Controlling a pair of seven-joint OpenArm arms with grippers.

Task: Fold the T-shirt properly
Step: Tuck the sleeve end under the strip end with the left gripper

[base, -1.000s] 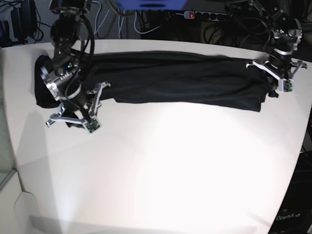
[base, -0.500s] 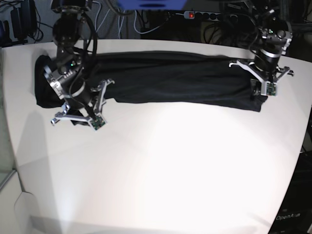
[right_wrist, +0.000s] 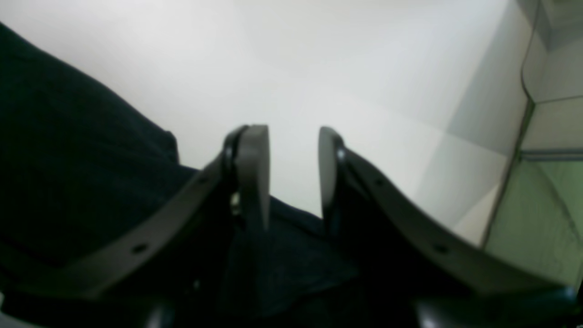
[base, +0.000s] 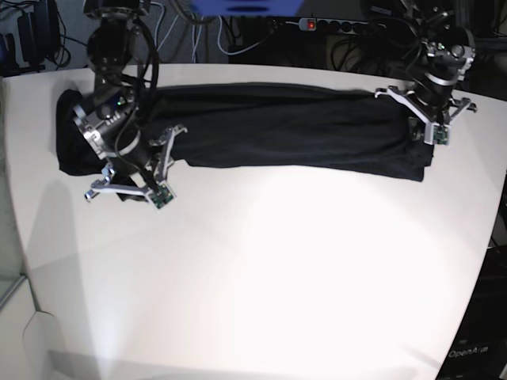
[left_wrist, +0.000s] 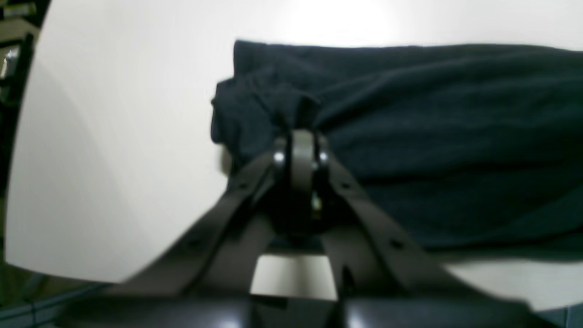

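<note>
A: Across the far half of the bench [base: 261,261]: shirt [base: 293,131] laid out as a long dark band, one end bunched near the right gripper [base: 131,184], the other lying loose under the left gripper [base: 428,131].

B: Change since a second ago?

A: Left gripper drawn inward from the bench's edge, over the band's end; that end stayed put. Likely approach for an end-over fold, not yet begun.

B: Gripper states?

A: Left: shut on nothing, hovering over the shirt. Right [right_wrist: 294,173]: jaws parted, nothing between them, poised above cloth [right_wrist: 68,173], slightly shifted from a second ago.

B: Surroundings, obstacles?

A: Cables and a power strip [base: 333,24] behind the bench, well apart from the shirt. Bare bench in front, free for folding. Main hindrance: rumpled bunch beneath the right gripper, unsmoothed.
</note>
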